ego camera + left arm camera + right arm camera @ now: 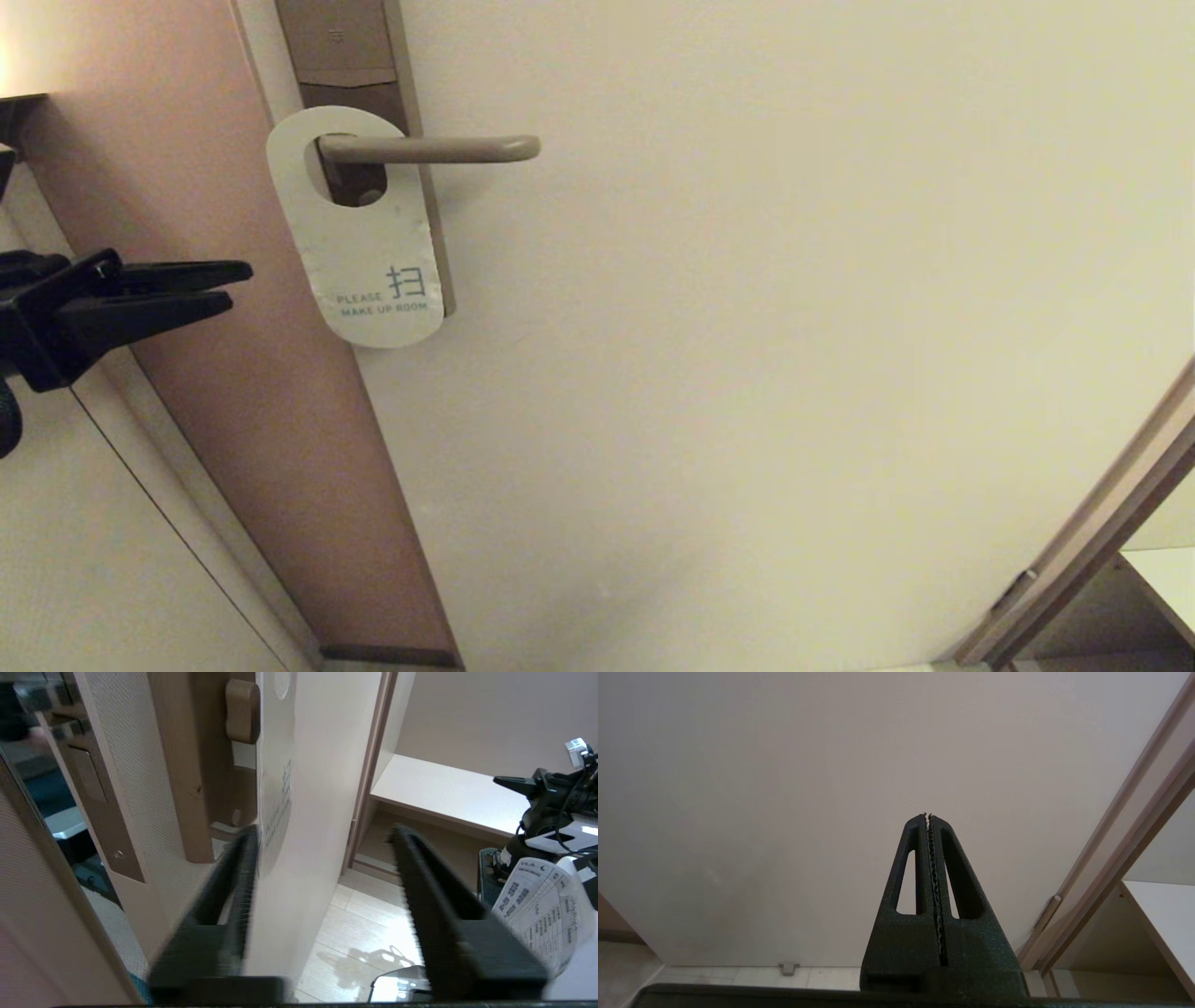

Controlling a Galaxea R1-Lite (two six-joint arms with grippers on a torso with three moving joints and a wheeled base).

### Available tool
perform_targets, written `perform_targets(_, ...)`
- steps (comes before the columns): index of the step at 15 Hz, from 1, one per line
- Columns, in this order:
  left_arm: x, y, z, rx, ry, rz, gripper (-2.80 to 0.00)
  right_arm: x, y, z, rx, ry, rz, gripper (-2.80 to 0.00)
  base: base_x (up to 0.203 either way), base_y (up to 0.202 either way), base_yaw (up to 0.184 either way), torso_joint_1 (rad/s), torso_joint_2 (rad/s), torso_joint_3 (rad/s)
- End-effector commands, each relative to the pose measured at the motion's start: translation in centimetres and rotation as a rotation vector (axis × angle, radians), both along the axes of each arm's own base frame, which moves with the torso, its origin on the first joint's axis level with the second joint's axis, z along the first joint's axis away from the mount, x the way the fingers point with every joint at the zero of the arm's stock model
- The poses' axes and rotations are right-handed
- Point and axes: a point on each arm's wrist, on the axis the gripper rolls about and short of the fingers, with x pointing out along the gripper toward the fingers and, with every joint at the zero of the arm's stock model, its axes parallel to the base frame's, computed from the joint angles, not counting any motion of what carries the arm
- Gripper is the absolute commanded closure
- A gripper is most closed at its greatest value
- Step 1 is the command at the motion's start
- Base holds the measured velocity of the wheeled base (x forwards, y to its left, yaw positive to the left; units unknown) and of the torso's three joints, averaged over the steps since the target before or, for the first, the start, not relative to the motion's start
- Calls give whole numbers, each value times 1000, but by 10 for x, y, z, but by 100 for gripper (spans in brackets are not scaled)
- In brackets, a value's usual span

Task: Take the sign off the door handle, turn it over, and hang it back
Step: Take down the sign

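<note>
STATE: left gripper (238,285) parted, empty, at sign's (359,238) 9 o'clock | RISK: 1 finger could snag door edge (narrow gap), knocking sign off door handle (439,148)

"PLEASE MAKE UP ROOM" on sign (359,233)
</note>
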Motion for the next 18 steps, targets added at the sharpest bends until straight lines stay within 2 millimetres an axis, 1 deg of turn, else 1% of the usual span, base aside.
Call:
perform_targets(1,1,0,1,3,-3,-9,-280,0,0,0,0,1,0,0,0,0,0,0,0,0)
perform_targets(4,5,1,-1,-1,7,-10,-280,0,0,0,0,0,0,0,0,0,0,0,0,0)
perform_targets(6,9,-2,3,3,-4,-27,-280,0,0,0,0,0,-1,0,0,0,0,0,0,0)
perform_targets(10,21,-17,6,2,-7,-89,-280,0,0,0,0,0,-1,0,0,0,0,0,0,0)
perform_targets(13,26,-28,5,1,-5,-130,-280,0,0,0,0,0,-1,0,0,0,0,0,0,0)
perform_targets(18,29,-34,4,0,-2,-152,-280,0,0,0,0,1,-1,0,0,0,0,0,0,0)
